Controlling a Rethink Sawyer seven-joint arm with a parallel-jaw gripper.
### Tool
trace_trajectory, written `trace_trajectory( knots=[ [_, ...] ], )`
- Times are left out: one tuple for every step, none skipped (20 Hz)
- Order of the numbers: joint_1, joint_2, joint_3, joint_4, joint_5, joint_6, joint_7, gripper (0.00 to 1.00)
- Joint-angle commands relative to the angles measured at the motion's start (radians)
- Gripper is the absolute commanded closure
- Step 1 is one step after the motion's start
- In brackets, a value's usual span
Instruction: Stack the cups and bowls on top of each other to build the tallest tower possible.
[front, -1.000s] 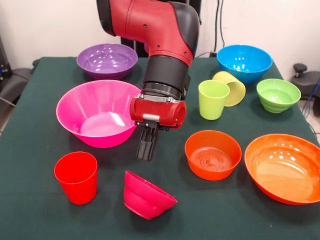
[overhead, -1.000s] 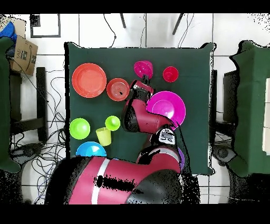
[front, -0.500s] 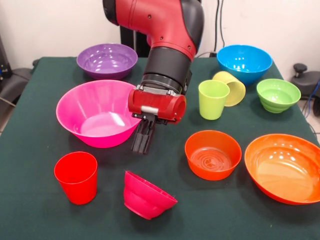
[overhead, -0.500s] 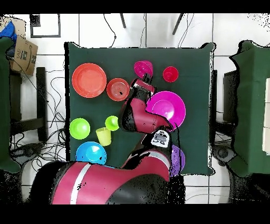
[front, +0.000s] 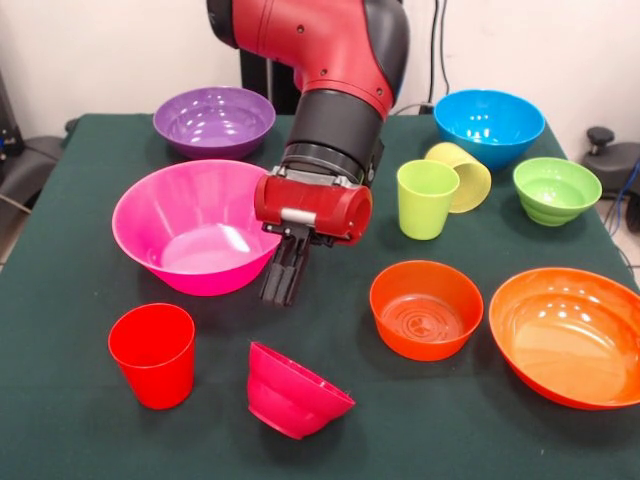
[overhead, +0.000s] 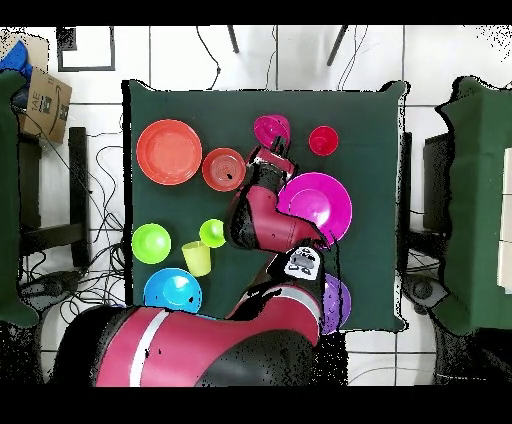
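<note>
No tower: every cup and bowl sits apart on the green counter (front: 60, 200), nothing nested or stacked. Landmark is the large pink bowl (front: 195, 226), upright, front view used for directions. Small magenta bowl (front: 293, 392) lies tipped on its side in front of the pink bowl and toward the right, mouth facing up and right. Red cup (front: 153, 355) stands upright in front of the pink bowl, left of the magenta bowl, not touching it. Purple bowl (front: 213, 121) upright behind the pink bowl at the counter's far edge. Small orange bowl (front: 426, 309) upright well to the right of the pink bowl; large orange bowl (front: 568, 335) just beyond it, farther right. Lime cup (front: 427, 199) upright right of the pink bowl, past the arm; yellow cup (front: 461, 175) lies on its side touching the lime cup from behind. Blue bowl (front: 489, 127) behind these; green ribbed bowl (front: 556, 190) farthest right. End effector (front: 284, 282) hangs just beside the pink bowl's right rim, above bare counter between that bowl and the magenta bowl, fingers pressed together, holding nothing. Overhead view agrees: end effector (overhead: 274, 151) sits between magenta bowl (overhead: 271, 130) and pink bowl (overhead: 316, 203).
</note>
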Motion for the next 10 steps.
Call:
trace_trajectory(
  knots=[
    [0.029,0.046,0.024,-0.02,0.028,-0.035,0.083,1.0],
    [0.032,0.044,0.017,-0.024,0.022,-0.034,0.072,1.0],
    [0.044,0.045,-0.005,-0.037,0.019,-0.042,0.041,1.0],
    [0.053,0.046,-0.022,-0.046,0.016,-0.041,0.017,1.0],
    [0.062,0.046,-0.039,-0.056,0.012,-0.04,-0.007,1.0],
    [0.068,0.047,-0.048,-0.06,0.012,-0.038,-0.014,1.0],
    [0.073,0.049,-0.056,-0.067,0.001,-0.024,-0.026,1.0],
    [0.081,0.054,-0.067,-0.073,0.002,-0.016,-0.035,1.0],
    [0.089,0.06,-0.077,-0.078,0.003,-0.009,-0.044,1.0],
    [0.102,0.068,-0.095,-0.08,0.02,-0.025,-0.053,1.0]
  ],
)
